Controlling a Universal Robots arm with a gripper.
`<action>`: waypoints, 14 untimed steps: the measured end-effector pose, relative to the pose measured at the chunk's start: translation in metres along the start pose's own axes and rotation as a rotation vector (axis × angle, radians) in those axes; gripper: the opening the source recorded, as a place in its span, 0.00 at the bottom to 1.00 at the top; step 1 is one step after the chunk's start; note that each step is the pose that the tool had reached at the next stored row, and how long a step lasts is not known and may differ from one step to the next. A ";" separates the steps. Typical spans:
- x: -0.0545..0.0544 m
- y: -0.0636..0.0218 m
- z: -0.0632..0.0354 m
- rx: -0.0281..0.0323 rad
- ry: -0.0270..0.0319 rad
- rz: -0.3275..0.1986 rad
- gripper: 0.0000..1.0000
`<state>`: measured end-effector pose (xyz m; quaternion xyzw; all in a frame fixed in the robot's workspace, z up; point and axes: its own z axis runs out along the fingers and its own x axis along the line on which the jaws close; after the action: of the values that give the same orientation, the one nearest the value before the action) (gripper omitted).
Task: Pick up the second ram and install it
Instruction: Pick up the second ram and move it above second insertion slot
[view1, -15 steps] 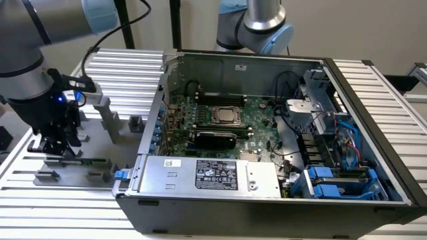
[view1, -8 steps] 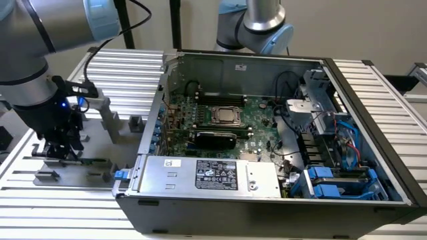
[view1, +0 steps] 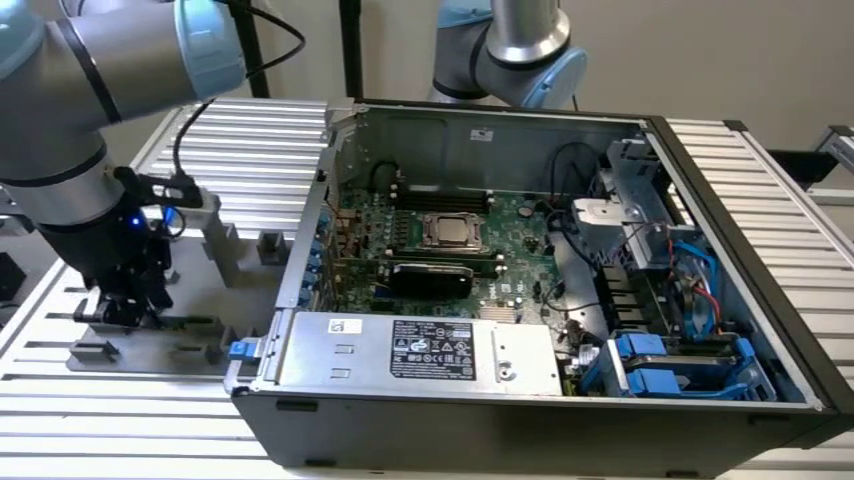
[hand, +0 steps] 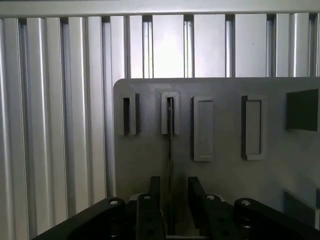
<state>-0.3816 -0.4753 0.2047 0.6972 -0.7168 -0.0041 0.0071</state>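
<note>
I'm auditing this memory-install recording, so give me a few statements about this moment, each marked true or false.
1. The end effector is down at the grey fixture plate, outside the computer case. True.
2. The memory stick stands edge-on between the end effector's fingers. True.
3. The computer case is closed up. False: it is open, with the motherboard showing.
4. The memory stick is seated in the motherboard. False: it stands in a slotted block on the fixture plate.
</note>
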 end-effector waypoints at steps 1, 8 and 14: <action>0.000 0.0000 0.0018 0.0000 0.0000 0.000 1.00; 0.000 -0.0002 0.0067 0.0018 0.0000 0.000 1.00; 0.000 -0.0002 0.0080 0.0030 -0.0001 0.000 1.00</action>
<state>-0.3815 -0.4753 0.1967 0.6972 -0.7168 -0.0030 0.0060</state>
